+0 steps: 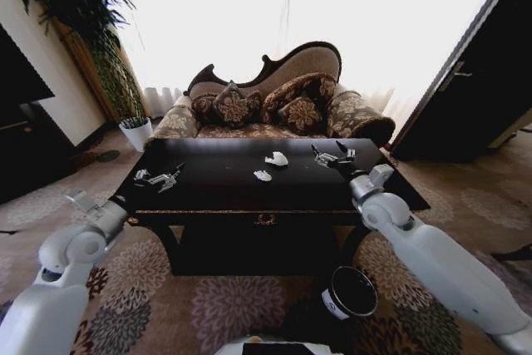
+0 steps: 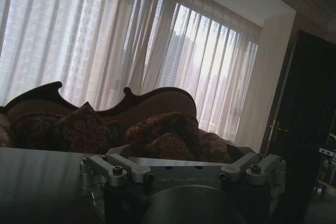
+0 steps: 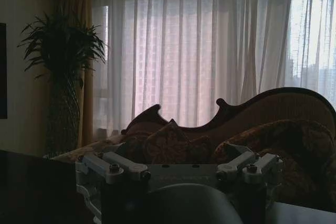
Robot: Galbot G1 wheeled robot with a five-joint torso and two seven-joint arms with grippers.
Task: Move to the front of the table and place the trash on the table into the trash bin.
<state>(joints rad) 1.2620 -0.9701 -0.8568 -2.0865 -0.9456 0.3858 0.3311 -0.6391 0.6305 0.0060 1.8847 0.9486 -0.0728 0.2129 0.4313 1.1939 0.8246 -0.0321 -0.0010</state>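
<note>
The black counter stood in front of the robot, and the small black trash bin sat on the floor by its front right corner. Two white paper bits lay near the counter's middle. The left hand hung open over the left edge, and the right hand hung open near the back right corner.

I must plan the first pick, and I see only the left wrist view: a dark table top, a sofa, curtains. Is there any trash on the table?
Observer: Yes. In the head view a larger paper bit and a smaller paper bit lie near the middle of the table.
Operator: Which claw is nearer to them?
Observer: The right claw, open above the table's right part. The left claw, also open, is farther, above the left part.
Operator: And where is the bin?
Observer: The trash bin stands on the carpet in front of the table, toward the robot's right.
</note>
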